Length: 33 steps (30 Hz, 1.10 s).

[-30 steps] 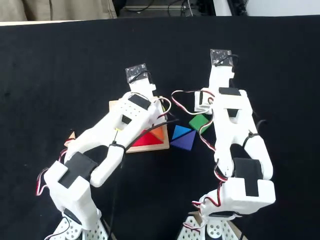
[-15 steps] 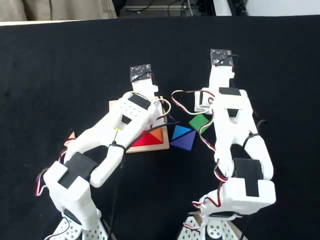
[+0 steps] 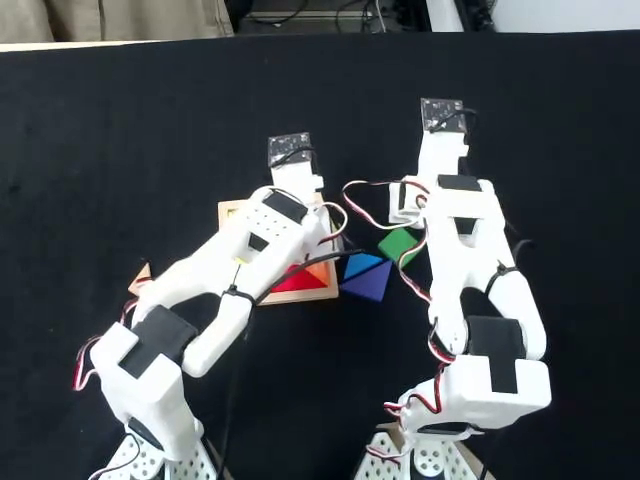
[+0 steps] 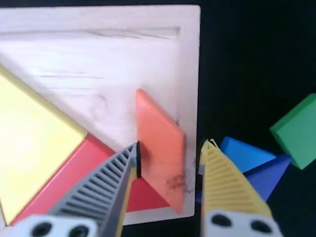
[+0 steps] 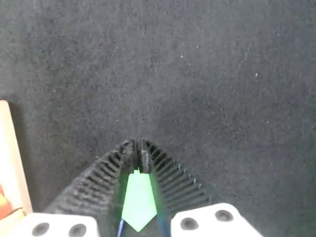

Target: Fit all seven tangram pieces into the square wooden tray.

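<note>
- Left gripper [image 4: 172, 145]: fingers apart, one on either side of the orange piece [image 4: 158, 118], which lies in the tray [image 4: 190, 59] against its rim.
- Yellow piece [image 4: 29, 143] and red piece [image 4: 84, 168]: inside the tray.
- Blue piece [image 4: 244, 152] and green piece [image 4: 296, 131]: beside the tray.
- Right gripper [image 5: 137, 144]: fingertips together, beyond the tray.

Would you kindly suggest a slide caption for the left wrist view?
Left gripper, fingers open, straddles the orange piece at the wooden tray rim, beside a yellow triangle and a red triangle.
</note>
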Each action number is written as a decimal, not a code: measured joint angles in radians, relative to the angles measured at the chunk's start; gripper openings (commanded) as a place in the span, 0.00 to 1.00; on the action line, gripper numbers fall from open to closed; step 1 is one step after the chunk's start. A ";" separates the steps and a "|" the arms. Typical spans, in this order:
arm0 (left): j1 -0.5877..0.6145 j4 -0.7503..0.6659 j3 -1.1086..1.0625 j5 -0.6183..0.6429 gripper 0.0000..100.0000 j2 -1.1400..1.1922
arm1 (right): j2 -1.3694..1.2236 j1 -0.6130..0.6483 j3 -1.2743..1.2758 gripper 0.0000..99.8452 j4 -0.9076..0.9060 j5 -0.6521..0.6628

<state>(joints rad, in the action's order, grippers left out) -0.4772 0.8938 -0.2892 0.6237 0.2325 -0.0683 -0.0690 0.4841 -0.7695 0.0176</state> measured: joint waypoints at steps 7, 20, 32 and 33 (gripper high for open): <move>0.034 0.000 0.055 -0.077 0.20 0.000 | 0.000 0.000 0.000 0.01 0.000 0.000; -0.005 -0.018 0.077 -0.100 0.20 0.000 | 0.000 0.000 0.000 0.01 0.000 0.000; -0.063 -0.021 0.078 -0.101 0.21 0.044 | 0.000 0.000 0.000 0.01 0.000 0.000; -0.060 -0.021 0.081 -0.101 0.21 0.055 | 0.000 0.000 0.000 0.01 0.000 0.000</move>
<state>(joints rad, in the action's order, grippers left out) -0.5370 0.8723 -0.2079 0.5224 0.2877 -0.0683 -0.0690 0.4841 -0.7695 0.0176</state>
